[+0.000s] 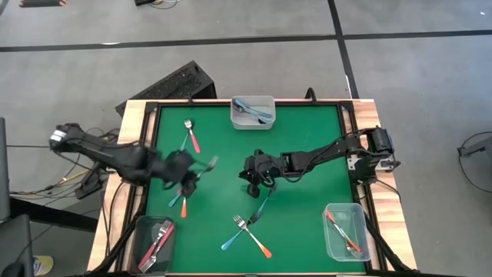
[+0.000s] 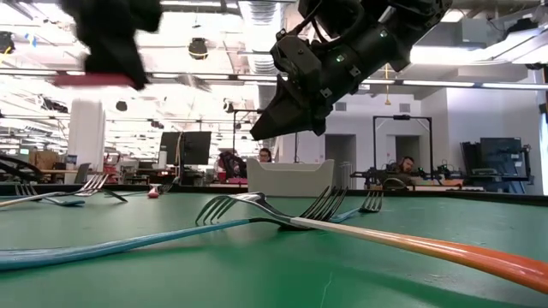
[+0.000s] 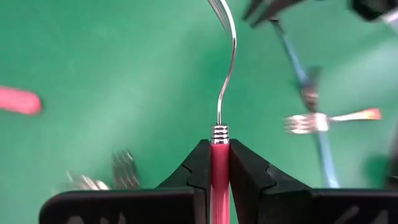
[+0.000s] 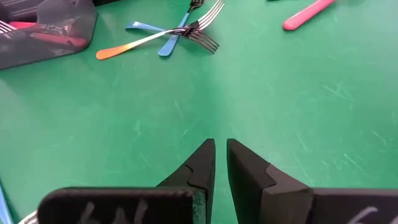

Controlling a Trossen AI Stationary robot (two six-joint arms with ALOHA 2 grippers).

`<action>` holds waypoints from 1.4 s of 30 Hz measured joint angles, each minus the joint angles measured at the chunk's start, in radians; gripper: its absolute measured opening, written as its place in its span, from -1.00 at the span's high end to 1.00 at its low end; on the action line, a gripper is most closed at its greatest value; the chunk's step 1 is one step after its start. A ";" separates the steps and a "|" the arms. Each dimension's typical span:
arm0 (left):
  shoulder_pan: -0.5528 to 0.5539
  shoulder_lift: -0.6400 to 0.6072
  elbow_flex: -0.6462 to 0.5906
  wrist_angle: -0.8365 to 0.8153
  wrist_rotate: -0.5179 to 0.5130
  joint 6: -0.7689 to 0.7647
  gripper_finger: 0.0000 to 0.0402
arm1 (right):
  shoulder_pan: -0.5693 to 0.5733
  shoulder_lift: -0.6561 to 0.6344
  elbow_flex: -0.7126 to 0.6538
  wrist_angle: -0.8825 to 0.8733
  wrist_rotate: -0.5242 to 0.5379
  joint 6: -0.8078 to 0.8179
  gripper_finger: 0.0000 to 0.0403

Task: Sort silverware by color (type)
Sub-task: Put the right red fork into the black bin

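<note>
Left pincer grips pink fork; raised.

In the left wrist view the left tool grips a pink fork whose tines run off the picture's edge at twelve o'clock, and a pink handle at nine o'clock is blurred and cut off. In the low view the left arm is a dark smear. The forks in the container at seven o'clock of the table overlap too closely to count.
</note>
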 joint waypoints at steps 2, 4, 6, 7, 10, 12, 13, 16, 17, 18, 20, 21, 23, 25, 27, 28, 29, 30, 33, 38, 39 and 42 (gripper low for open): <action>-0.114 -0.039 0.000 -0.047 -0.062 -0.141 0.90 | -0.006 0.000 0.000 0.001 0.000 -0.005 0.66; -0.229 -0.063 0.000 -0.093 -0.111 -0.288 0.90 | -0.008 0.000 0.000 0.002 0.001 -0.008 0.66; -0.335 -0.070 0.000 -0.133 -0.136 -0.426 0.90 | -0.013 0.000 0.000 0.002 0.001 -0.011 0.66; -0.388 -0.067 0.000 -0.143 -0.148 -0.490 0.90 | -0.014 0.000 0.000 0.002 0.001 -0.015 0.66; -0.529 -0.043 0.000 -0.147 -0.188 -0.655 0.90 | -0.015 0.000 0.000 0.002 0.003 -0.017 0.66; -0.612 -0.016 0.000 -0.141 -0.195 -0.753 0.90 | -0.018 0.000 0.000 0.002 0.003 -0.018 0.66; -0.652 0.002 0.000 -0.140 -0.195 -0.802 0.90 | -0.019 0.000 0.000 0.002 0.003 -0.018 0.66; -0.770 0.062 0.000 -0.139 -0.192 -0.950 0.89 | -0.020 0.000 0.000 0.000 0.003 -0.019 0.66; -0.805 0.083 0.000 -0.137 -0.185 -0.998 0.89 | -0.022 0.000 0.000 0.000 0.003 -0.019 0.66; -0.837 0.104 0.000 -0.135 -0.175 -1.046 0.89 | -0.025 0.000 0.000 0.000 0.003 -0.020 0.66; -0.898 0.145 -0.001 -0.132 -0.167 -1.135 0.89 | -0.028 0.000 0.000 0.000 0.002 -0.023 0.66; -0.925 0.162 -0.001 -0.128 -0.168 -1.171 0.89 | -0.031 0.000 0.000 0.000 0.002 -0.024 0.66; -0.970 0.194 -0.001 -0.107 -0.168 -1.216 0.89 | -0.036 0.000 0.000 0.000 0.002 -0.025 0.66; -0.997 0.222 -0.001 -0.084 -0.168 -1.221 0.89 | -0.041 0.000 0.000 0.000 0.002 -0.025 0.66; -1.012 0.246 -0.001 -0.056 -0.190 -1.209 0.89 | -0.046 0.000 0.000 0.000 -0.001 -0.025 0.66; -1.017 0.256 0.000 -0.049 -0.201 -1.197 0.89 | -0.046 0.000 0.000 0.000 -0.001 -0.025 0.66; -1.022 0.265 0.000 -0.047 -0.206 -1.185 0.89 | -0.046 0.000 0.000 0.000 -0.001 -0.022 0.66; -1.028 0.275 0.000 -0.046 -0.207 -1.177 0.89 | -0.046 0.000 0.000 0.000 -0.001 -0.019 0.66; -1.043 0.302 0.000 -0.048 -0.184 -1.165 0.88 | -0.046 0.000 0.000 0.000 -0.002 -0.018 0.66; -1.051 0.354 0.000 -0.055 -0.125 -1.210 0.75 | -0.046 0.000 0.000 0.000 -0.003 -0.001 0.66; -1.051 0.362 0.000 -0.055 -0.118 -1.213 0.71 | -0.046 0.000 0.000 0.000 -0.003 0.002 0.66; -1.051 0.373 0.000 -0.053 -0.115 -1.218 0.56 | -0.046 0.000 0.000 0.000 -0.003 0.008 0.66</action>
